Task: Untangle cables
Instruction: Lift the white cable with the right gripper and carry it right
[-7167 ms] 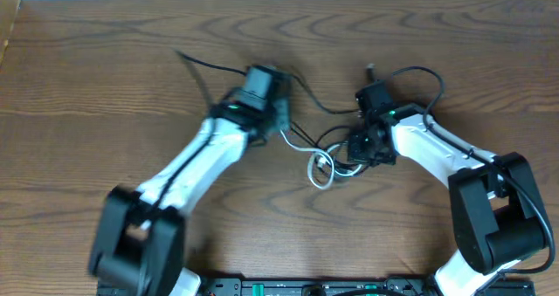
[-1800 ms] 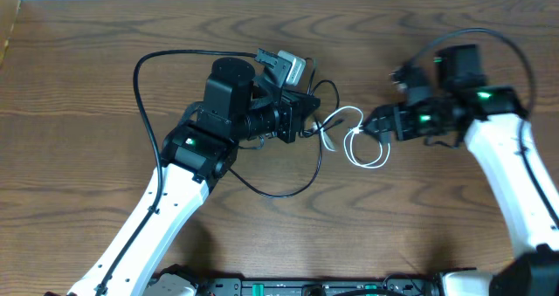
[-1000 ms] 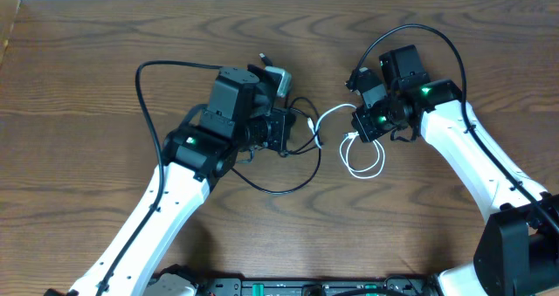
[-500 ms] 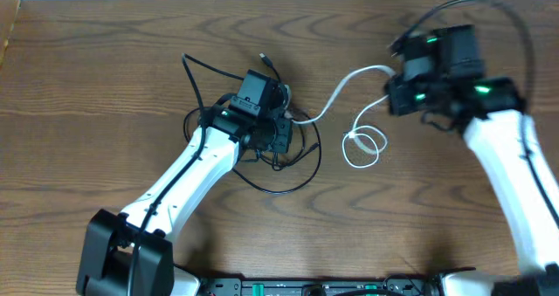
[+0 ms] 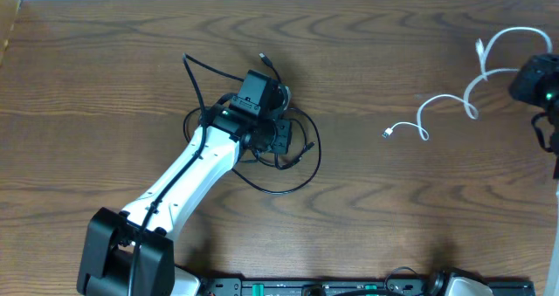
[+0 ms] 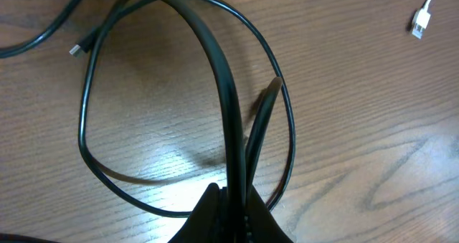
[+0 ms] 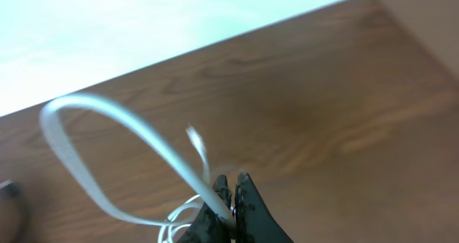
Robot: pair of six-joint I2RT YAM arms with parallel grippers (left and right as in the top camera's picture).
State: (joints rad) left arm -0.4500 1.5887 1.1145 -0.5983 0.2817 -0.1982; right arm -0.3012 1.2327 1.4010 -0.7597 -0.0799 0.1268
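overhead: bright, even light from above, thin soft shadows on the tabletop, sharp | left wrist: pale glare on the tabletop's near part; black cable slightly soft | right wrist: white cable motion-smeared; strip beyond the tabletop's far edge blown white

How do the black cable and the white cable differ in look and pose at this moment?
The black cable is dark and coils in closed loops at the left gripper; the white cable is pale and runs in open waves from the right gripper. The black cable lies left of centre, the white cable far right. Both are pinched by shut grippers.
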